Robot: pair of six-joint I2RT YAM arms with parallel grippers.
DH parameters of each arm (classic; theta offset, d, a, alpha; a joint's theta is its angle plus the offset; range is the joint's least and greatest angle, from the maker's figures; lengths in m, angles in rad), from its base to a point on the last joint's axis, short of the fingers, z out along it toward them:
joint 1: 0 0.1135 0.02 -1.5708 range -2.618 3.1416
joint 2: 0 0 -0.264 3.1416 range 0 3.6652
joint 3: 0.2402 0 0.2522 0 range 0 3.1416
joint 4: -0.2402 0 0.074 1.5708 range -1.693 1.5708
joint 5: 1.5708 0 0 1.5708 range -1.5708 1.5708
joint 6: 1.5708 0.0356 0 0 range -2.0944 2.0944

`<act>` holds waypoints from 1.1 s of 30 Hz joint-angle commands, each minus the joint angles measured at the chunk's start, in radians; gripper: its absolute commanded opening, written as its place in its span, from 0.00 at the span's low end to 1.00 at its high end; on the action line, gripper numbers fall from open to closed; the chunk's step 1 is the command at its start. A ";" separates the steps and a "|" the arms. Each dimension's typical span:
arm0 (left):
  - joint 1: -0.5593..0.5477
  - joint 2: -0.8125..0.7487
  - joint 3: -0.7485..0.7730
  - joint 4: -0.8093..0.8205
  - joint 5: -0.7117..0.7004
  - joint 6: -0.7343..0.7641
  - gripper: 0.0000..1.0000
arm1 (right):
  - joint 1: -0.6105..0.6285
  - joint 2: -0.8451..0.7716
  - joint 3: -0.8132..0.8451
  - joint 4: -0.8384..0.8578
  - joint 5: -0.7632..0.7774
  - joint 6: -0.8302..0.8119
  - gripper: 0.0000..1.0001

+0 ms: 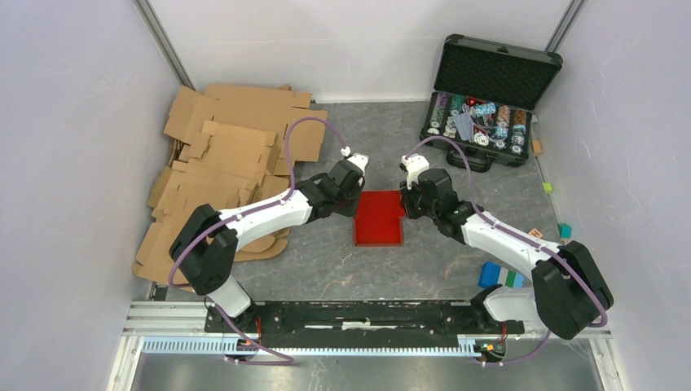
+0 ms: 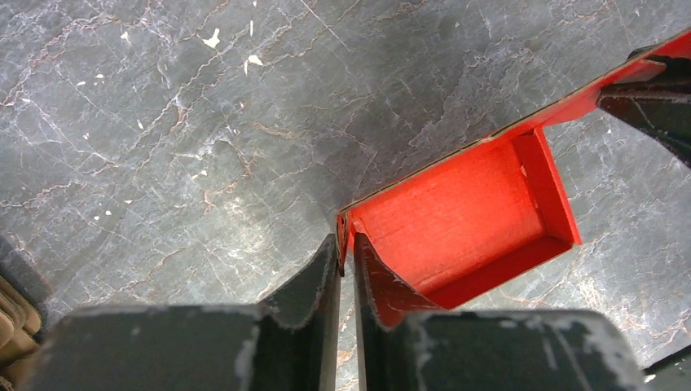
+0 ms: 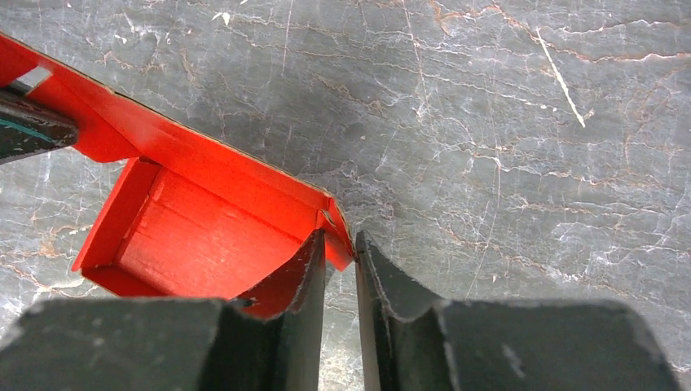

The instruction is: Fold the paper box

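Observation:
The paper box (image 1: pixel 380 217) is bright red and lies on the grey table between my two arms, its near part a shallow tray with raised walls. In the left wrist view the left gripper (image 2: pixel 345 244) is shut on the box's (image 2: pixel 456 220) left corner wall, one finger inside and one outside. In the right wrist view the right gripper (image 3: pixel 340 244) pinches the box's (image 3: pixel 204 236) right corner the same way. From above, the left gripper (image 1: pixel 358 194) and the right gripper (image 1: pixel 405 197) flank the box's far half.
Brown corrugated cardboard sheets (image 1: pixel 220 163) are piled at the left. An open black case of poker chips (image 1: pixel 485 106) stands at the back right. Coloured blocks (image 1: pixel 501 275) lie beside the right arm's base, with small ones (image 1: pixel 564 231) near the right wall.

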 commanded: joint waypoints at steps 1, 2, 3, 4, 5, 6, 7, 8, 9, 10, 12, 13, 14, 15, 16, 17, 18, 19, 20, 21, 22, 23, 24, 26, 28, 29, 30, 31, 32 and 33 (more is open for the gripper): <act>-0.005 0.011 0.036 0.030 0.040 0.008 0.15 | 0.007 -0.021 0.029 0.020 -0.018 0.022 0.21; -0.007 0.013 0.036 0.029 0.039 0.002 0.15 | 0.011 -0.021 0.031 0.020 -0.021 0.028 0.19; -0.009 0.014 0.037 0.029 0.037 -0.007 0.14 | 0.018 -0.021 0.031 0.021 -0.020 0.034 0.17; -0.009 0.016 0.037 0.028 0.033 -0.016 0.13 | 0.025 -0.020 0.031 0.021 -0.018 0.043 0.16; -0.009 0.017 0.038 0.027 0.029 -0.025 0.11 | 0.034 -0.020 0.032 0.033 -0.010 0.047 0.15; -0.011 0.017 0.039 0.027 0.023 -0.035 0.09 | 0.044 -0.018 0.034 0.048 -0.001 0.057 0.14; -0.011 0.017 0.040 0.025 0.016 -0.050 0.07 | 0.051 -0.016 0.036 0.053 0.008 0.065 0.12; -0.011 0.016 0.042 0.021 0.010 -0.064 0.03 | 0.062 -0.014 0.037 0.059 0.013 0.075 0.10; -0.011 0.016 0.043 0.021 0.007 -0.076 0.02 | 0.069 -0.012 0.037 0.064 0.018 0.088 0.09; -0.010 0.014 0.044 0.022 0.005 -0.088 0.02 | 0.079 -0.013 0.034 0.076 0.024 0.100 0.08; -0.012 0.011 0.044 0.023 -0.010 -0.112 0.02 | 0.100 -0.020 0.019 0.110 0.042 0.129 0.06; -0.012 0.011 0.045 0.023 -0.018 -0.123 0.02 | 0.109 -0.027 0.006 0.136 0.052 0.144 0.06; -0.012 0.010 0.045 0.023 -0.026 -0.132 0.02 | 0.117 -0.033 -0.006 0.155 0.062 0.155 0.04; -0.012 0.009 0.044 0.024 -0.032 -0.141 0.02 | 0.125 -0.042 -0.015 0.176 0.074 0.165 0.04; -0.012 0.004 0.040 0.029 -0.037 -0.150 0.02 | 0.132 -0.050 -0.025 0.194 0.085 0.173 0.04; -0.012 -0.003 0.033 0.038 -0.044 -0.160 0.02 | 0.139 -0.060 -0.039 0.224 0.103 0.181 0.04; -0.012 -0.012 0.024 0.051 -0.053 -0.167 0.02 | 0.142 -0.069 -0.057 0.248 0.120 0.189 0.04; -0.012 -0.024 0.013 0.066 -0.063 -0.173 0.02 | 0.144 -0.077 -0.067 0.276 0.130 0.197 0.03; -0.012 -0.035 0.004 0.081 -0.075 -0.178 0.02 | 0.145 -0.083 -0.078 0.304 0.139 0.200 0.03; -0.012 -0.047 0.000 0.091 -0.094 -0.181 0.02 | 0.148 -0.088 -0.090 0.330 0.151 0.203 0.03; -0.012 -0.057 -0.006 0.100 -0.110 -0.181 0.02 | 0.153 -0.094 -0.106 0.371 0.164 0.202 0.02; -0.012 -0.066 -0.016 0.121 -0.122 -0.181 0.02 | 0.155 -0.097 -0.128 0.408 0.178 0.205 0.01; -0.011 -0.078 -0.028 0.148 -0.130 -0.179 0.02 | 0.156 -0.099 -0.152 0.453 0.181 0.206 0.00; -0.014 -0.099 -0.069 0.206 -0.139 -0.174 0.02 | 0.160 -0.096 -0.199 0.532 0.191 0.211 0.00; -0.023 -0.126 -0.122 0.281 -0.157 -0.170 0.02 | 0.166 -0.091 -0.246 0.613 0.202 0.219 0.00; -0.030 -0.135 -0.148 0.320 -0.174 -0.170 0.02 | 0.169 -0.087 -0.265 0.637 0.216 0.225 0.00; -0.037 -0.144 -0.176 0.353 -0.188 -0.170 0.02 | 0.173 -0.082 -0.277 0.660 0.229 0.229 0.00; -0.041 -0.146 -0.200 0.384 -0.202 -0.174 0.02 | 0.176 -0.078 -0.289 0.676 0.241 0.231 0.00; -0.043 -0.145 -0.212 0.397 -0.209 -0.183 0.02 | 0.181 -0.070 -0.299 0.694 0.251 0.235 0.00; -0.043 -0.141 -0.224 0.403 -0.210 -0.193 0.02 | 0.186 -0.064 -0.308 0.707 0.261 0.242 0.00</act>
